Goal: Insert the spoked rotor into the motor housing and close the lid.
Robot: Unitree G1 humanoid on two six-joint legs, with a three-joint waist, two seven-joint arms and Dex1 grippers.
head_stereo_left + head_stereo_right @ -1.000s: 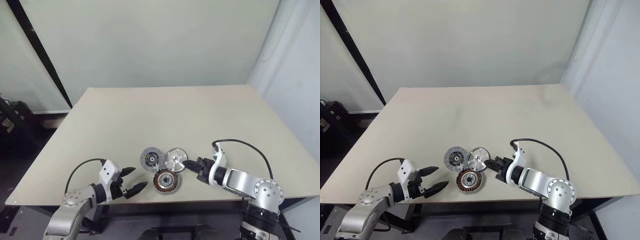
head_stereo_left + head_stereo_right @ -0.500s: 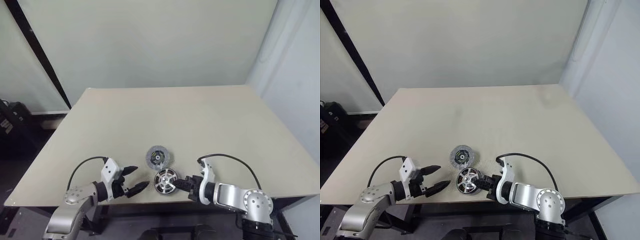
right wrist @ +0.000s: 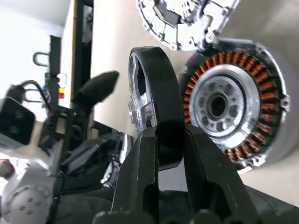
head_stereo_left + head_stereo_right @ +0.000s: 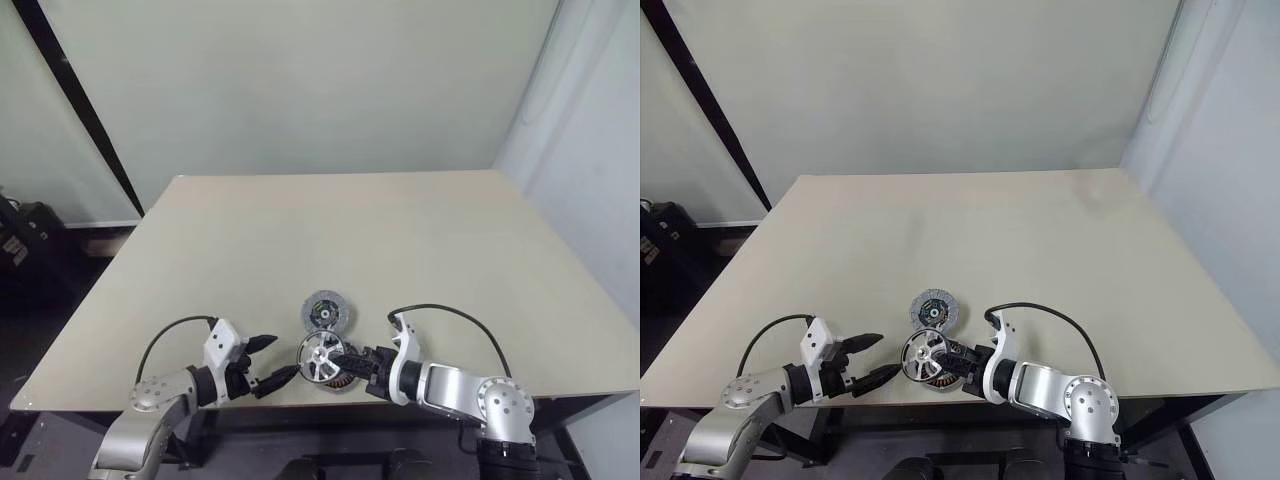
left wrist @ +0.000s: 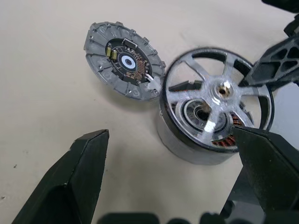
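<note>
**Rotor held on edge above the housing at the table's near edge**

A beige table [image 4: 400, 240] stands against a pale wall, and all the parts sit close to its near edge. Nearest on the left, the left gripper [image 4: 268, 362] hovers just above the tabletop with its two black fingers spread wide and nothing between them, its tips aimed toward the parts. On the right, the right gripper [image 4: 352, 360] reaches in from the opposite side, its fingers pinching the dark rim of the spoked rotor [image 4: 322, 355]. The rotor is raised and tilted, not lying flat; it sits over the motor housing [image 3: 233, 105], whose copper windings and silver centre show beside and behind it in the right wrist view. Whether the rotor touches the housing cannot be told. Just beyond the housing, touching or almost touching its rim, the lid [image 4: 325, 310] lies flat on the table. The far half of the table is bare.
</note>
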